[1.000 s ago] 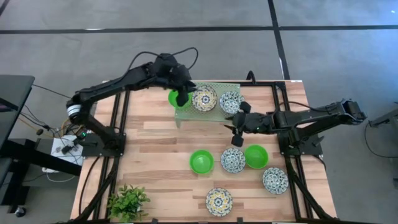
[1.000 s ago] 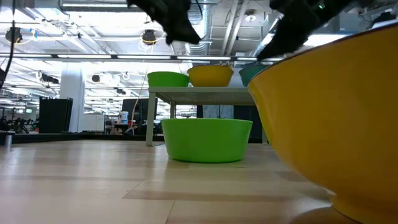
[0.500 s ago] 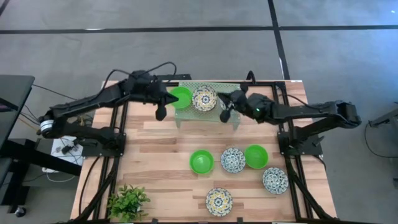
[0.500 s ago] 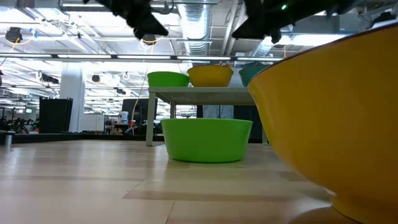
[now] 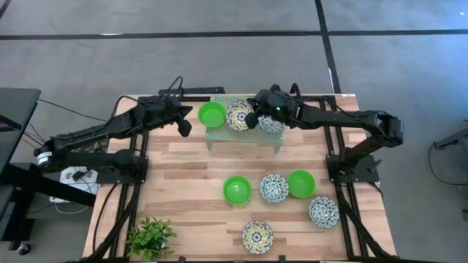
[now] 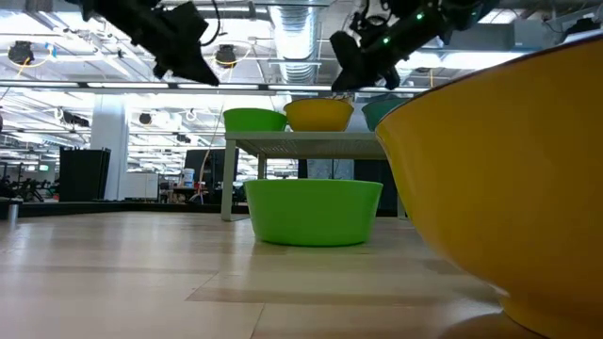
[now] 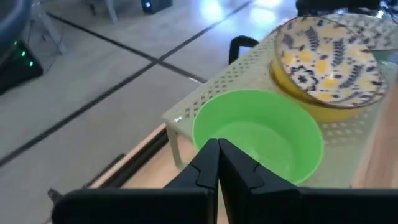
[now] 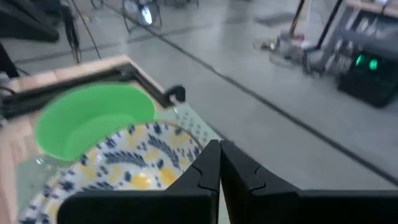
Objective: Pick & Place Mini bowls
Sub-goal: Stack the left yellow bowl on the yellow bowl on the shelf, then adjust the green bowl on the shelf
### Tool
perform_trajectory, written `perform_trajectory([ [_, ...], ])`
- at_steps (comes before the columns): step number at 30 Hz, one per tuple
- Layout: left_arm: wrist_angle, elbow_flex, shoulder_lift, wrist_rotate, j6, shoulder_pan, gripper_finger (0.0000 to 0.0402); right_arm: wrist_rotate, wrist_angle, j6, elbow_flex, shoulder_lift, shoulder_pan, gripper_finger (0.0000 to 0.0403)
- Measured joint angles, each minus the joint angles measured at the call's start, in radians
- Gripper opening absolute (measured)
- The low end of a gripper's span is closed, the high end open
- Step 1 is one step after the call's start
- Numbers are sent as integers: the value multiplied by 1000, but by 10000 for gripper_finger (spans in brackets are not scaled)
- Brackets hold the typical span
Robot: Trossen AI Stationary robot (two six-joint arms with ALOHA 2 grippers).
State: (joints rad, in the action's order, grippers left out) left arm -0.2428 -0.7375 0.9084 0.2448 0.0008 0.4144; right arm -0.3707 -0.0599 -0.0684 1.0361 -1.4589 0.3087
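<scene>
I count three mini bowls on the rack, five on the table; left gripper and right gripper both closed, empty.

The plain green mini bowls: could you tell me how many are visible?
3: one on the rack, two on the table, at and. None seems hidden.

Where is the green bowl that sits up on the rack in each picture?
High view: the green bowl sits on the rack's left end.
Low view: it is up on the rack, left of the yellow-sided bowl.
Left wrist view: centre.
Right wrist view: left side.
Shared landmark: the yellow-blue floral bowl beside it.
</scene>
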Motion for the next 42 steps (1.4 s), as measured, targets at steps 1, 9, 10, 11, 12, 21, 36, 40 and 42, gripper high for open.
perform_trajectory([
  [1, -2, 11, -3, 1, -7, 4, 7, 15, 16, -7, 8, -12, 6, 1],
  [9, -1, 68, 23, 6, -10, 36, 7, 76, 22, -28, 36, -55, 27, 1],
  [10, 5, 68, 25, 6, -10, 37, 7, 76, 23, -28, 37, -49, 27, 1],
  [11, 5, 68, 26, 8, -10, 37, 7, 75, 25, -28, 37, -40, 27, 1],
  [12, 14, 68, 27, 11, -10, 37, 7, 75, 21, -28, 37, -33, 27, 1],
  [21, 48, 67, 105, 13, -8, 37, 8, 85, 27, 16, 37, 54, 5, 0],
  [36, 187, 67, 222, -77, -6, 35, 8, 83, 221, 35, 37, 256, -35, 1],
  [40, 192, 67, 227, -107, -8, 33, 8, 83, 243, 33, 37, 248, -34, 1],
  [42, 192, 67, 225, -105, -6, 33, 8, 83, 264, 36, 37, 244, -34, 0],
])
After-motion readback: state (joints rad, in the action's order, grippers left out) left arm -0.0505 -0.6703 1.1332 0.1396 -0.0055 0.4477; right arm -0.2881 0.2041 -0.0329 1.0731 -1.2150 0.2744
